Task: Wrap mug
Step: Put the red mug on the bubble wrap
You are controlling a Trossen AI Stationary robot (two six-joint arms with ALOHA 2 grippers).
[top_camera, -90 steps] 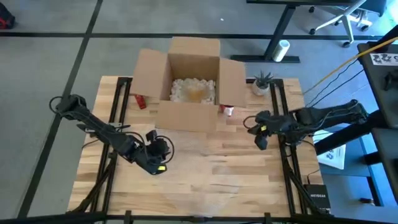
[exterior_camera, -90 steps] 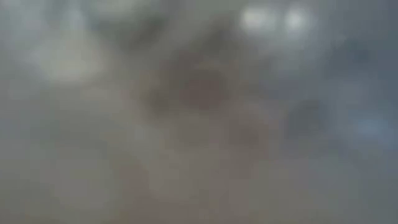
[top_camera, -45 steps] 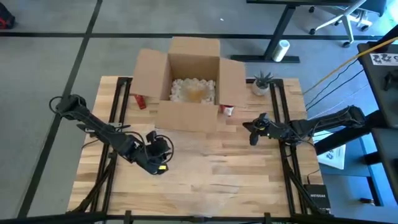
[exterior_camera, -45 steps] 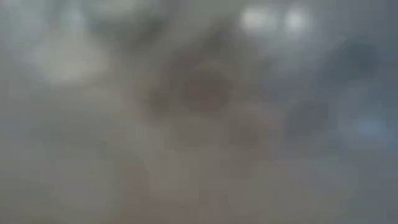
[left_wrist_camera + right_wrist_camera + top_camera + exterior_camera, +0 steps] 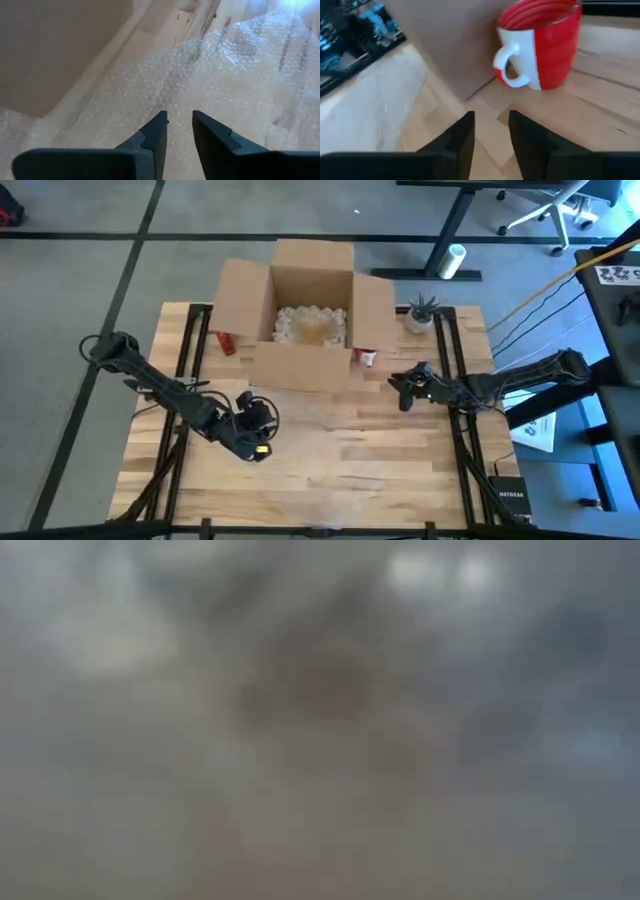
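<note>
A red mug (image 5: 540, 45) with a white handle stands upright on the wooden table beside the cardboard box's wall (image 5: 445, 45); in the high view the mug (image 5: 366, 357) is at the box's near right corner. My right gripper (image 5: 491, 125) is a little short of the mug, narrowly open, nothing between its fingers; from above my right gripper (image 5: 398, 388) lies to the mug's near right. A clear sheet of bubble wrap (image 5: 225, 75) lies flat on the table's middle. My left gripper (image 5: 180, 122) hovers over the wrap's left part, narrowly open and holding nothing; my left gripper (image 5: 262, 420) is left of centre.
The open cardboard box (image 5: 310, 300) with pale packing fill stands at the table's far middle. A small red object (image 5: 225, 343) lies left of the box. A potted plant (image 5: 420, 315) stands at the far right. The low view shows only blur.
My right gripper has moved toward the table's far left, toward the mug, and has turned from pointing at the near edge toward pointing left. Its arm has stretched out lower.
</note>
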